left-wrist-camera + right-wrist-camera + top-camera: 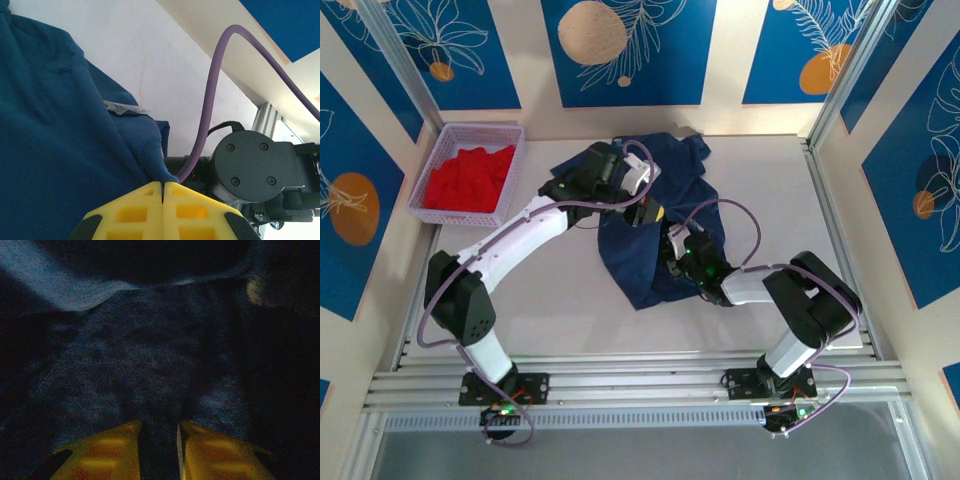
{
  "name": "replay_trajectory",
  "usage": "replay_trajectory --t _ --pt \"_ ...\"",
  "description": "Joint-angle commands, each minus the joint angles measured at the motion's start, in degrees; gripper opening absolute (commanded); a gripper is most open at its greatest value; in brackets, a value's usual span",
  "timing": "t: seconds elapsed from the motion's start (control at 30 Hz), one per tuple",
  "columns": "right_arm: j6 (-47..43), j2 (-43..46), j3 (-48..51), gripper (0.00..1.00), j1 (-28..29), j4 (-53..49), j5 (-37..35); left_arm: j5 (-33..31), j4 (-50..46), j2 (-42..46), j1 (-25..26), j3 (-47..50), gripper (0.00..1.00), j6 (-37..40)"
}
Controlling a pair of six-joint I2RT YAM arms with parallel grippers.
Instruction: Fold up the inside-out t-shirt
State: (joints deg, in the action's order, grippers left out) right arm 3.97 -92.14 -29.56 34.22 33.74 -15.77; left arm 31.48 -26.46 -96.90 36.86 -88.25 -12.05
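The inside-out t-shirt (638,262) lies crumpled in the middle of the white table, navy blue, with a pale label (122,107) showing at a seam. My left gripper (653,213) hovers over the shirt's middle. Its yellow fingers (142,207) are pressed together on a pinched tip of the blue cloth (60,150), which hangs lifted from them. My right gripper (673,243) is pushed into the shirt's right side. In its dim wrist view the jaws (160,427) stand narrowly apart, with a bunched fold of dark cloth (150,365) between them.
A lilac basket (516,165) holding a bright red garment (468,178) stands at the back left of the table. Metal frame rails run along the right side (835,230) and the front edge. The right arm's black joint (250,167) and a purple cable (212,85) sit close to my left gripper.
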Motion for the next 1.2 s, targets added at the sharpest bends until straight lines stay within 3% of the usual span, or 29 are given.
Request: replay_trajectory --t 0.0,0.17,0.6,0.7,0.93,1.03,1.17 --pt "-1.15 -0.46 -1.38 0.26 0.52 -1.06 -2.39 3.31 1.01 2.58 -0.3 -1.51 0.0 -0.07" --pt "-4.58 -4.43 -4.36 0.25 3.82 0.38 -8.92 3.05 0.79 2.53 1.27 -3.53 0.0 -2.15" --pt "-4.6 -11.92 -15.39 0.32 5.79 -7.32 -15.69 1.33 0.35 3.95 4.66 -7.51 0.0 -3.26" --pt "-6.27 -12.52 -15.18 0.33 7.35 -5.23 -18.58 -1.85 -0.39 3.44 4.71 -9.61 0.0 -3.91" --pt "-8.49 -8.3 -9.86 0.4 11.12 -1.48 -16.36 -12.64 -4.68 1.5 4.68 -13.57 0.0 -2.18" --pt "-9.04 -7.7 -9.5 0.43 12.45 -2.15 -16.4 -13.49 -5.49 0.93 4.69 -14.06 0.0 -1.66" --pt "-6.07 -9.04 -12.46 0.43 10.11 -7.78 -17.98 -10.14 -4.74 1.66 4.71 -12.83 0.0 -1.54"
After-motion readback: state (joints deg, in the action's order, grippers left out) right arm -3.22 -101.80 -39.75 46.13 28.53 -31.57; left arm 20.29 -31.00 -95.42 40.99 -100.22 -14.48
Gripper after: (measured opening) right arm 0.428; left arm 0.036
